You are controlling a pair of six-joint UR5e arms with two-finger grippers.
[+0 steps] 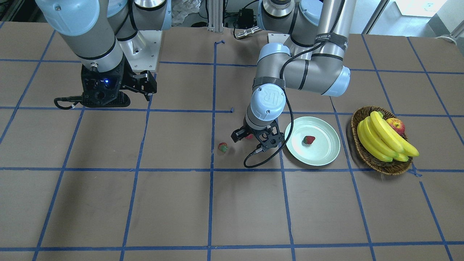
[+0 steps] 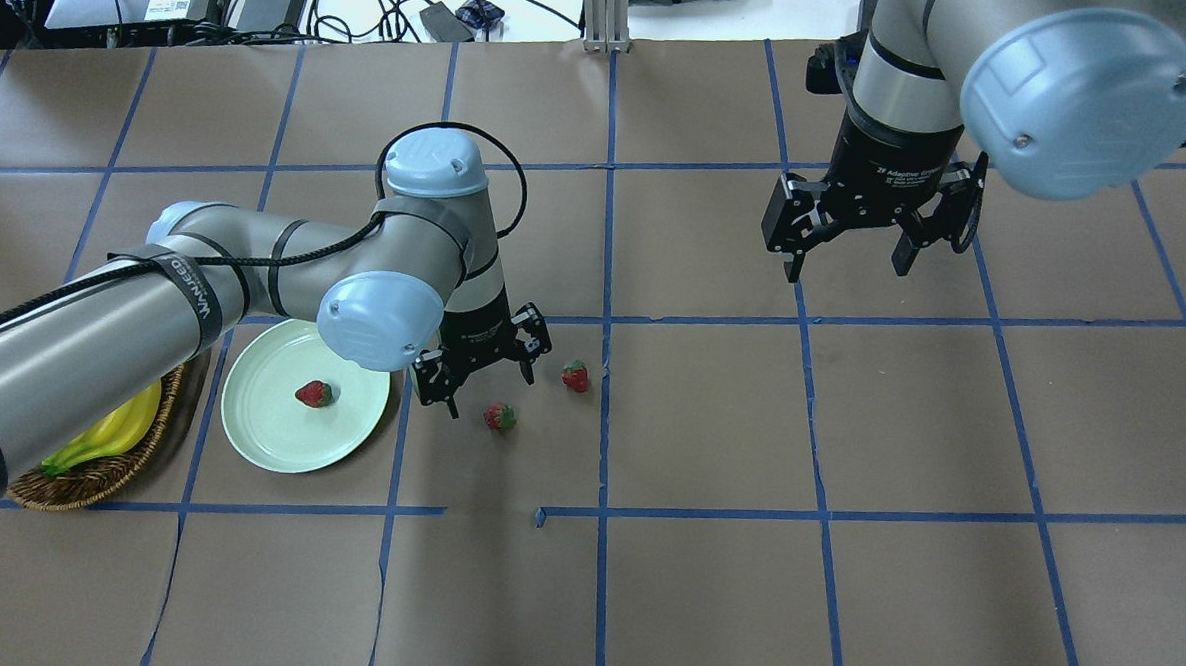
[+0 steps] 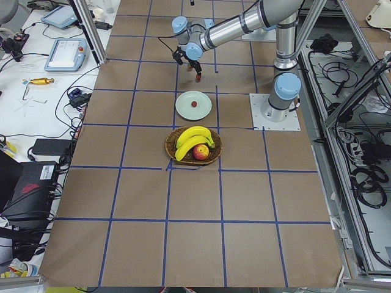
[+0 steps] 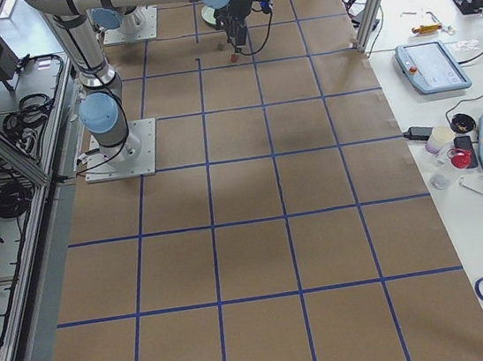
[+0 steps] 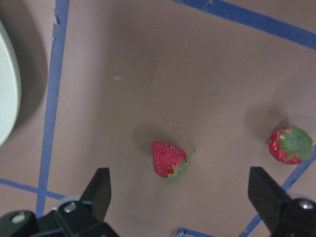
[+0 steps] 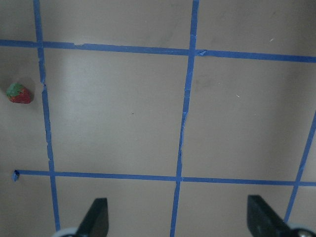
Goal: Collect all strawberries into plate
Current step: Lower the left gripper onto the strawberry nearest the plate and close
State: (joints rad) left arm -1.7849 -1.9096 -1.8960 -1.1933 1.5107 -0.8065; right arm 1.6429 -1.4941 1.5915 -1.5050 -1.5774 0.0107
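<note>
- left gripper (image 2: 490, 394): fingers (image 5: 101, 190) spread wide, nothing held, poised over the table.
- first strawberry (image 5: 169, 159): on the table in line with the gap between the fingers, just ahead of the tips, untouched.
- second strawberry (image 5: 290, 144): just outside one finger, at a blue tape line.
- plate (image 2: 268, 429): just beyond the other finger; third strawberry (image 2: 314, 393) lies on it.
- right gripper (image 2: 846, 269): fingers apart, empty, well away from all berries.
</note>
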